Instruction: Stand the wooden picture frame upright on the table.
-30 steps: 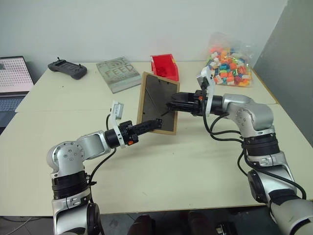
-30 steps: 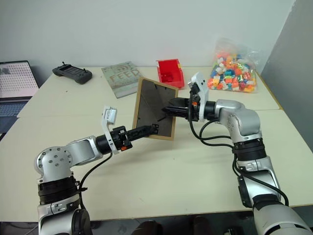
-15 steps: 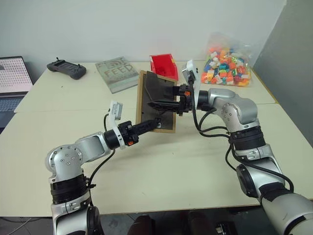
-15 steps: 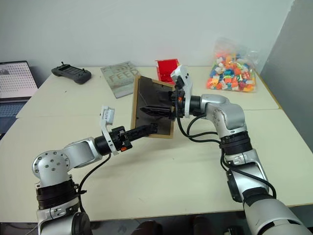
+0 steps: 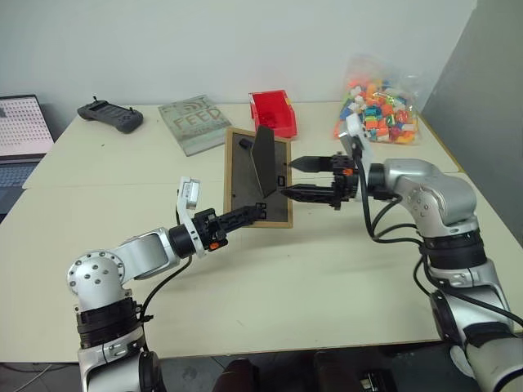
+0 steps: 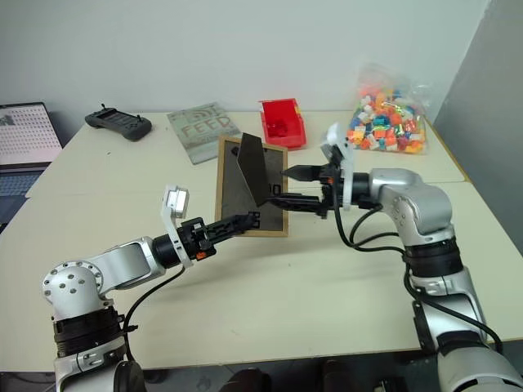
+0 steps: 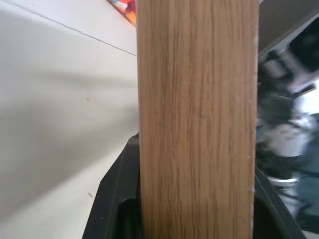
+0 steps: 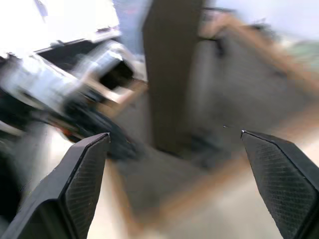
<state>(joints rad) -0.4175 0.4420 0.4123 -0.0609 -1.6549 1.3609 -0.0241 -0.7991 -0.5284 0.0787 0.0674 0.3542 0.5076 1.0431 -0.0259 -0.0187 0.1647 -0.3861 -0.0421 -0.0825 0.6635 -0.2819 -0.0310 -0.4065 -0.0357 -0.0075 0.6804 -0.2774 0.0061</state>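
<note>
The wooden picture frame is held off the table, leaning back, with its dark grey back toward me. Its easel stand juts out from the back. My left gripper is shut on the frame's left edge, near the lower corner; in the left wrist view the light-wood edge sits between the black fingers. Just right of the frame, my right gripper is open with nothing in it. Its fingertips point at the stand without touching it. The right wrist view shows both fingers spread wide with the stand ahead.
At the back of the table are a grey "FEED" book, a red bin, a bag of coloured bricks and a black controller. A laptop is at the far left. A grey panel borders the right.
My right gripper has opened and drawn back to the right, away from the frame. The easel stand now stands out from the back. The frame has rolled slightly in the left gripper.
</note>
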